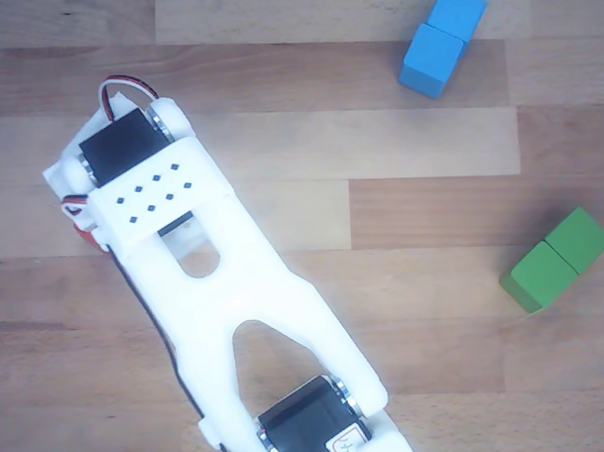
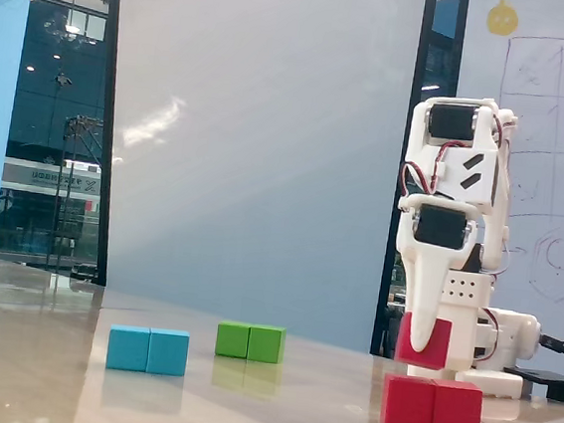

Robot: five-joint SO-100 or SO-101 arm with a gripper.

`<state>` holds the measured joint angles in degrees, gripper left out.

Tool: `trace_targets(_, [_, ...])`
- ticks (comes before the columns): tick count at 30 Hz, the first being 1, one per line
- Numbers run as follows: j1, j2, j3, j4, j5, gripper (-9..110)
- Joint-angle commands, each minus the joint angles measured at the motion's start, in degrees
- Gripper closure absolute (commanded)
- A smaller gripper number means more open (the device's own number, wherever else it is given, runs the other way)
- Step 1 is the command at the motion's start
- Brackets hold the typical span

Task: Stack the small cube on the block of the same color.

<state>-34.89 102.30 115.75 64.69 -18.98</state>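
Gripper (image 2: 417, 347) holding small cube (image 2: 429, 344) above the block (image 2: 431, 405).
In the fixed view the cube hangs clamped between the fingers, just over the block's left half and apart from it. Green double block (image 2: 249, 341) and blue double block (image 2: 148, 350) lie left of the block.

Pale wooden desk (image 1: 279, 138), planked seen from above, glossy in the fixed view. Resting directly on it in the other view: blue double block (image 1: 441, 39) at one o'clock, green double block (image 1: 559, 260) at three. Red block (image 2: 432, 405) at five o'clock in the fixed view.
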Motion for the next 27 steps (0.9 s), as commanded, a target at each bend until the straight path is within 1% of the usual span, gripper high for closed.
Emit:
trace_targets(1, [0.4, 0.5, -0.6, 0.9, 0.2, 92])
trace_targets(17, [-0.4, 0.4, -0.6, 0.7, 0.3, 92])
trace_targets(27, [-0.4, -2.7, -0.6, 0.5, 0.2, 92])
